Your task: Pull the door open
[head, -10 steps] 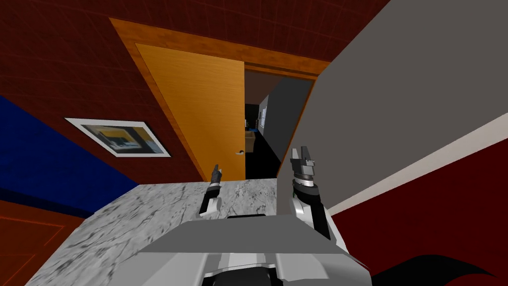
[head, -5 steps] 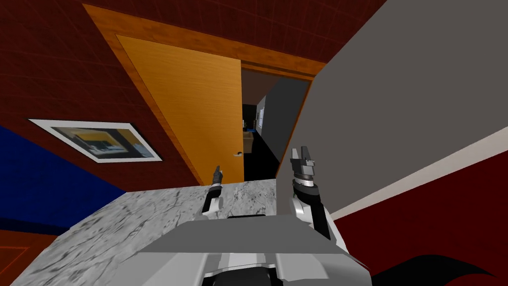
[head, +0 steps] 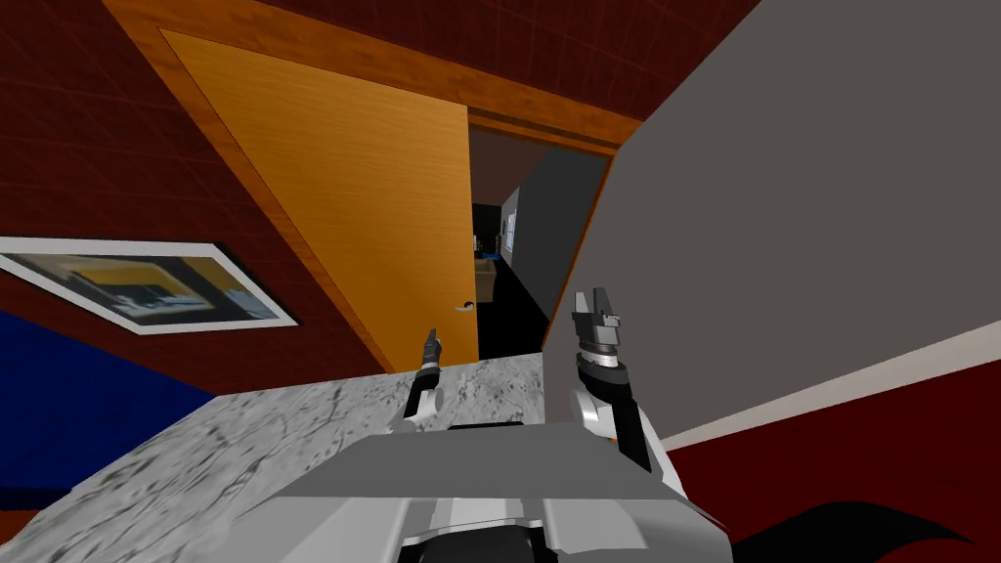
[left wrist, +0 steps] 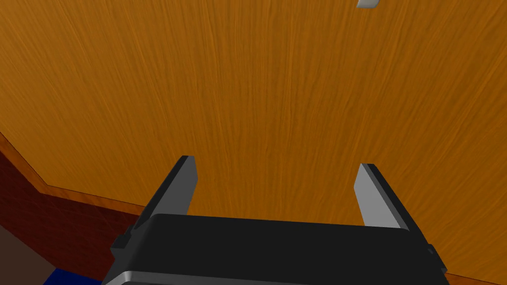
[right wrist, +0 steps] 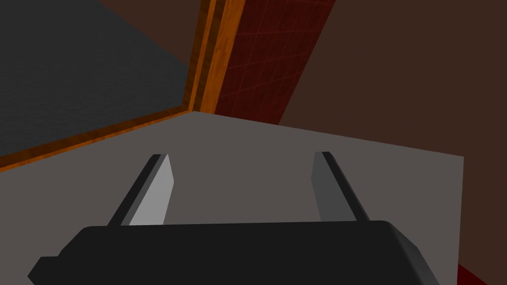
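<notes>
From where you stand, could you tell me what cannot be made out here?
Small silver door handle: too small in the head view to tell its shape; cut off by the edge in the left wrist view.
Beyond the orange wooden door: objects through the gap too small and dim to name.
Open left hand: its distance to the door cannot be judged.
Framed picture: cut off at the head view's left edge.
</notes>
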